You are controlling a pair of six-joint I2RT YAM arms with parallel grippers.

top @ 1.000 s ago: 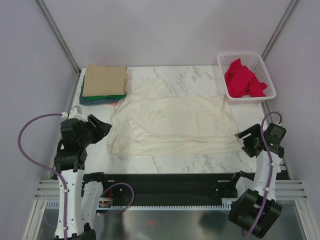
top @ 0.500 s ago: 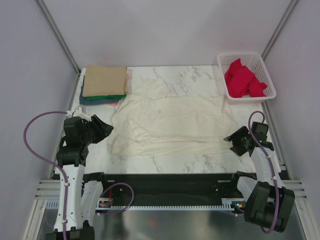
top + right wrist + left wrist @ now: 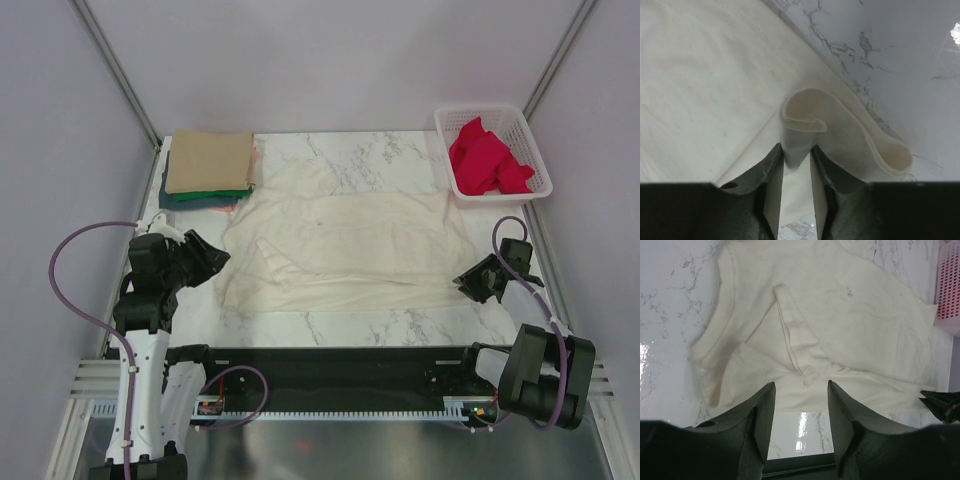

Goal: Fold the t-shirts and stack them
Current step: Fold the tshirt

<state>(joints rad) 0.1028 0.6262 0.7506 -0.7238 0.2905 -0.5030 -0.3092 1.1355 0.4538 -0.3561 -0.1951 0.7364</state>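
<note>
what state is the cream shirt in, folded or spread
Mostly spread: the cream shirt lies flat across the table, right gripper pinching one curled edge.

The white marble table [image 3: 380,150] carried 3 things. A cream t-shirt [image 3: 350,250] lay spread and rumpled across its middle, the lower hem toward the right side. At the far-left corner sat 1 stack of folded t-shirts [image 3: 208,160], tan on top with green and teal edges showing beneath, just beside the cream cloth. A white mesh basket [image 3: 443,128] stood at the far-right corner.
</note>
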